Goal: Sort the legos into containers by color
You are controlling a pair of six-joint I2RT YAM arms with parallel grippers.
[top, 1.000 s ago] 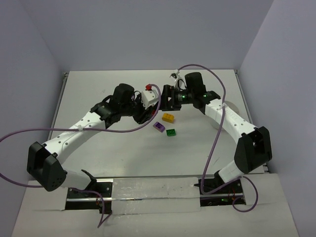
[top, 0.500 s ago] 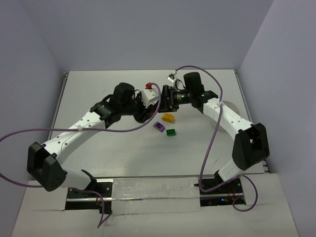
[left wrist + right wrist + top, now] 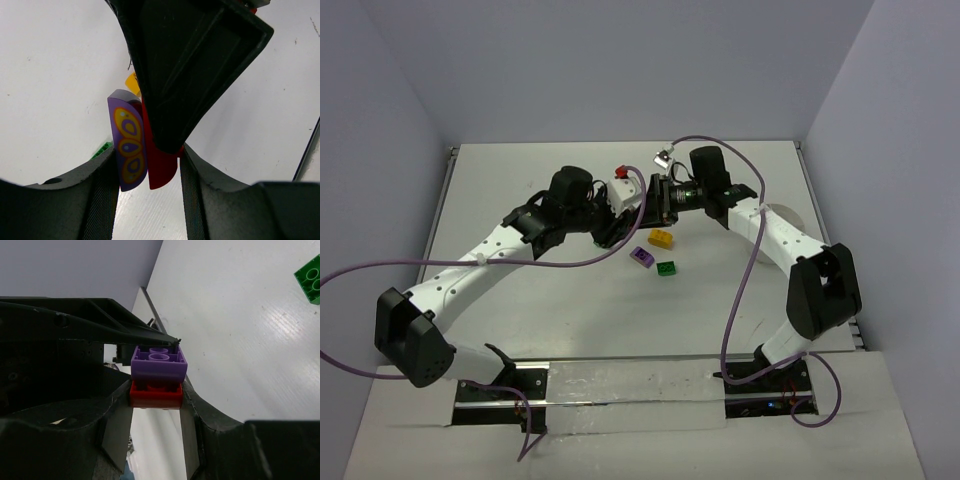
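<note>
Over on the left, the left arm [image 3: 470,265] reaches in across the white counter [image 3: 570,320]. Its claw [image 3: 147,152] is clenched on a purple-and-red stack [image 3: 150,167] held off the counter.

That arm's wrist camera looks down between the fingers and shows the two pieces side by side. The purple brick [image 3: 129,145] has a face printed with yellow ovals and sits against one finger. The red brick [image 3: 161,170] is pressed to its other side, and the black bulk of the other claw overlaps it from above.

The overhead camera shows none of this, because the two claws meet mid-counter and hide the stack. It does show three bricks lying on the counter just on the near side of the claws. From left to right they are a loose purple brick [image 3: 641,257], a yellow brick [image 3: 662,238] and a green brick [image 3: 667,268], close together but apart.

The right claw [image 3: 156,390] is gripping too. Its wrist camera shows its fingers closed against the two sides of the red brick. The purple brick sits on top with its hollow underside up, and an edge of the left claw touches its upper corner. Only this view shows the stacking.

Far right, a white round cup [image 3: 788,214] stands partly behind the right arm [image 3: 775,232], well apart from the bricks. I cannot make out its compartments.
</note>
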